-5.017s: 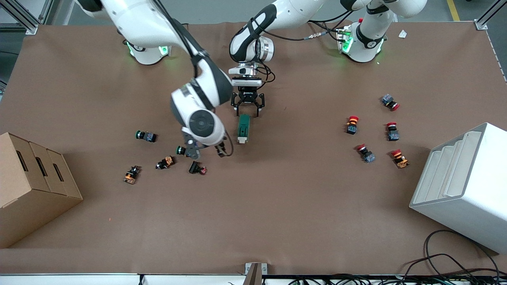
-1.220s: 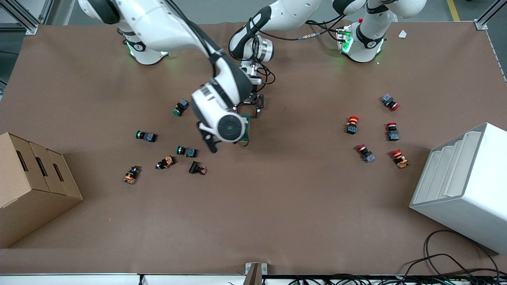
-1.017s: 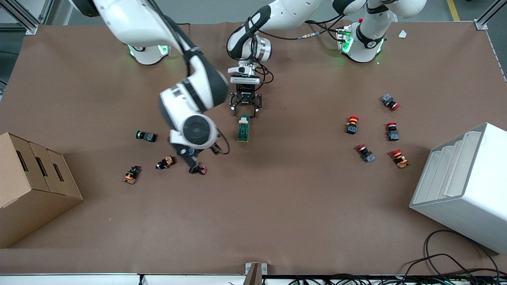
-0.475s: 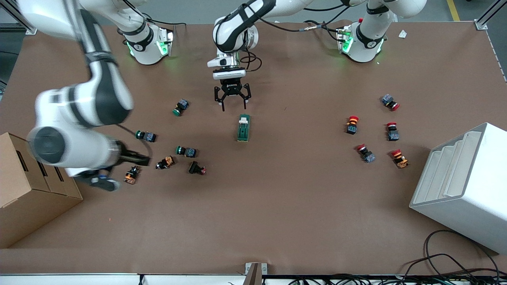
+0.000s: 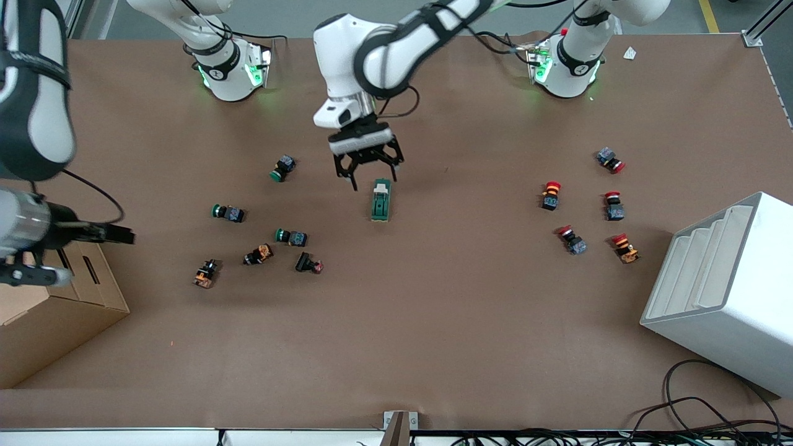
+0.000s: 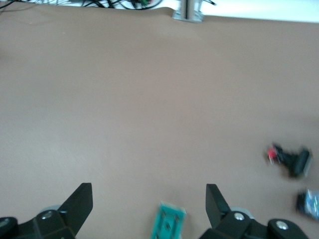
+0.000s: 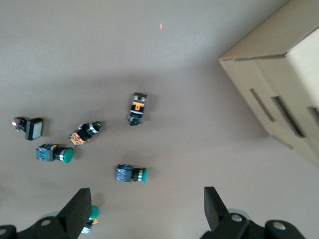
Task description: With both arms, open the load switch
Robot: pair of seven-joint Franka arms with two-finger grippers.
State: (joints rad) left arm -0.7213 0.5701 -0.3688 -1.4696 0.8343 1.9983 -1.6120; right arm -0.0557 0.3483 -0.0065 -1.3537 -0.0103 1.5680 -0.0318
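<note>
Both grippers are hanging spread-fingered: left gripper (image 5: 367, 171) over load switch (image 5: 380, 201), right gripper (image 7: 144, 209) over the cardboard box (image 5: 37, 310); closing now would touch nothing.

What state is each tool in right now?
Left tool: open, empty, above the load switch.
Right tool: open, empty, up over the cardboard box.

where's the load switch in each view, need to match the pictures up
Front view: the load switch lies mid-table, just below the left end effector, which is open.
Left wrist view: only its green end shows, at the bottom edge between the open fingers.
Right wrist view: not in it; that view shows push buttons and the cardboard box.
Shared landmark: the black button with the red tip.
</note>
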